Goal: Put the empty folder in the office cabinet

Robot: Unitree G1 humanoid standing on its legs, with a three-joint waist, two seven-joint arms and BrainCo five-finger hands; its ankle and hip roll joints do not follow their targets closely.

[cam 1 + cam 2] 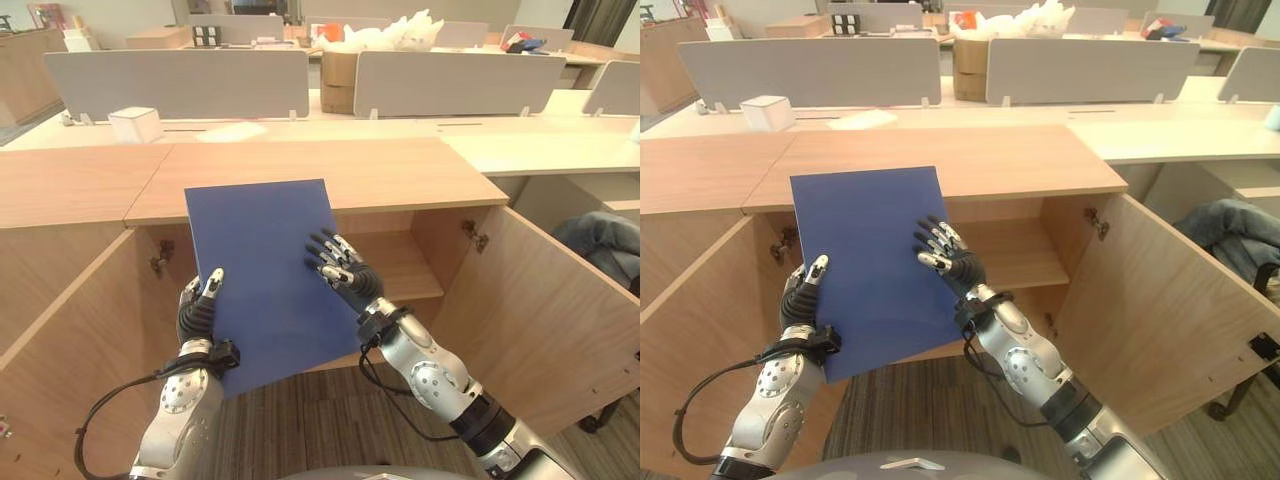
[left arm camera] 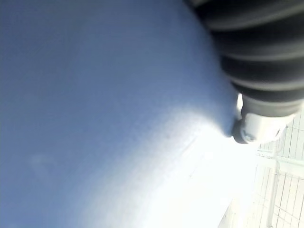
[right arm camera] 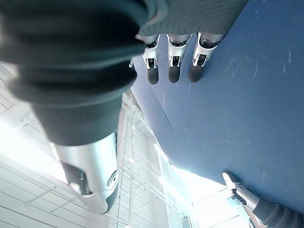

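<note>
The left hand (image 1: 200, 305) pinches the blue folder's (image 1: 265, 280) left edge; the right hand (image 1: 340, 268) lies flat on its face (fingers spread), long axis pointing into the open cabinet (image 1: 400, 265) just ahead.

A small white box (image 1: 135, 124) sits on the pale tabletop (image 1: 520, 140) at upper left, just in front of a grey divider panel (image 1: 180, 82). A second grey divider panel (image 1: 458, 84) stands at upper center right. Between the 2 panels, behind them, is a cardboard box (image 1: 338, 80); white crumpled material (image 1: 395, 35) shows above it. Grey carpet (image 1: 330, 425) covers the floor at bottom center. Blue-grey cloth (image 1: 605, 245) shows at right edge.
</note>
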